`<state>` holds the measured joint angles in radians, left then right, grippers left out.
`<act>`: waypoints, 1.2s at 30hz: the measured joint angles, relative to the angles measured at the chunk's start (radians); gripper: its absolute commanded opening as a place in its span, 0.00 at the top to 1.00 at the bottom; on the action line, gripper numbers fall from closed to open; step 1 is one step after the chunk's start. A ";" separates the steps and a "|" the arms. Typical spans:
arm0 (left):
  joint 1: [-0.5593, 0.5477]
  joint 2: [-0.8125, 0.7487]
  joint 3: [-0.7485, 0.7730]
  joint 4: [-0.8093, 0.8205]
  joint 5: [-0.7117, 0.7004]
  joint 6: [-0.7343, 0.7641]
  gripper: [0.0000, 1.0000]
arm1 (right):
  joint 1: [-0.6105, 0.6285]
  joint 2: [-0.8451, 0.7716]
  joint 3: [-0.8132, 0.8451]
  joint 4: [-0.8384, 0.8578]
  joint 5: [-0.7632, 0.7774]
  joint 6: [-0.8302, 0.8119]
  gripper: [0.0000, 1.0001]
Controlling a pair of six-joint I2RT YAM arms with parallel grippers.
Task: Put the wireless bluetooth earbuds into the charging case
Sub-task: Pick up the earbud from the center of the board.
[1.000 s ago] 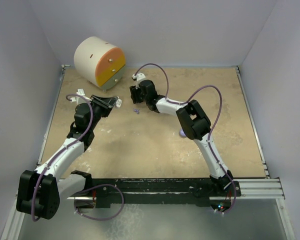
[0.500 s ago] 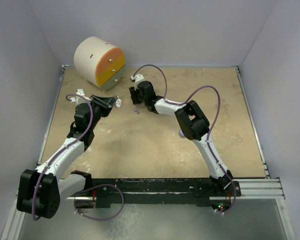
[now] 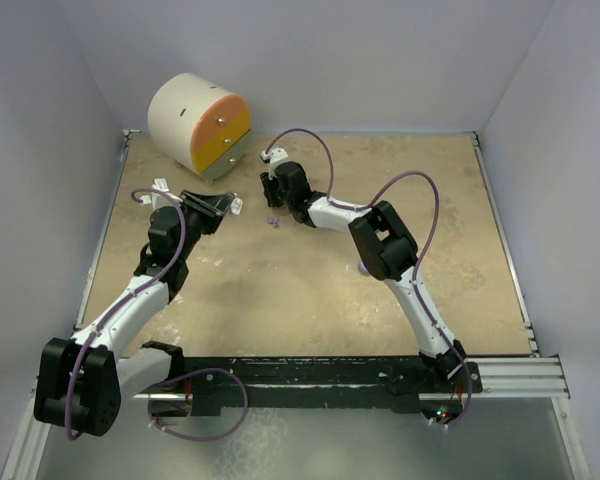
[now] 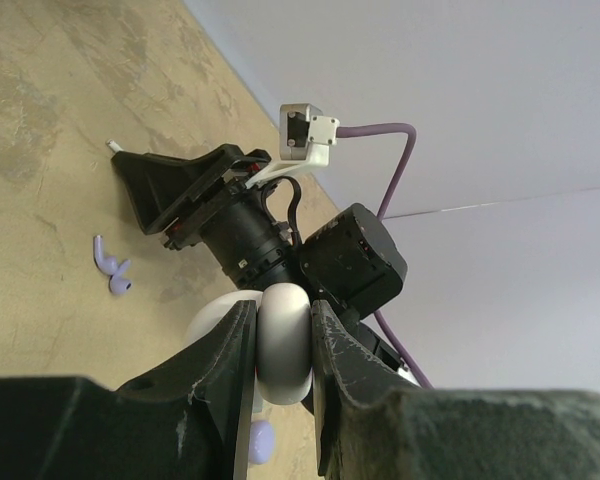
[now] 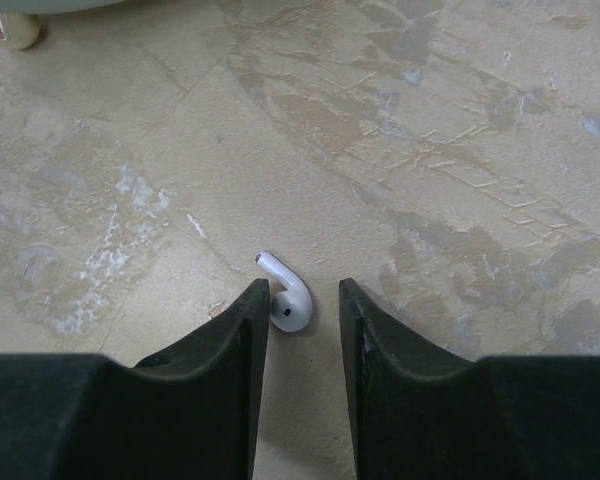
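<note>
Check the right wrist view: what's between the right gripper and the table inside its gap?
One white earbud lies flat on the table inside the open right gripper, nearer the image-left finger. Nothing else is there. The right wrist view shows it.

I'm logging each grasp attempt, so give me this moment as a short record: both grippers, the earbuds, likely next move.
left gripper: shut on white puck
right gripper: low over table, jaws open either side of white earbud
white earbud: lying on table, not yet gripped
two purple earbuds: lying on table, apart from both grippers
likely next: right jaws close on white earbud
</note>
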<state>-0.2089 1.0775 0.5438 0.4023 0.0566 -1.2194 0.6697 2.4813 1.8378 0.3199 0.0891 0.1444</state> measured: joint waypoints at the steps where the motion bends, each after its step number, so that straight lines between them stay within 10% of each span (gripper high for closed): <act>1: 0.000 0.001 0.000 0.000 0.000 0.000 1.00 | 0.000 0.000 0.000 0.000 0.000 -0.001 0.66; 20: 0.011 0.018 -0.002 0.003 0.016 0.000 1.00 | 0.005 -0.007 -0.033 0.042 0.032 -0.008 0.98; 36: 0.011 0.061 -0.002 0.031 0.023 -0.001 1.00 | 0.005 -0.274 -0.348 0.101 0.132 -0.095 1.00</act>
<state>-0.1974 1.1385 0.5415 0.4335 0.0799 -1.2205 0.6743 2.2070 1.4899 0.4213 0.2214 0.0498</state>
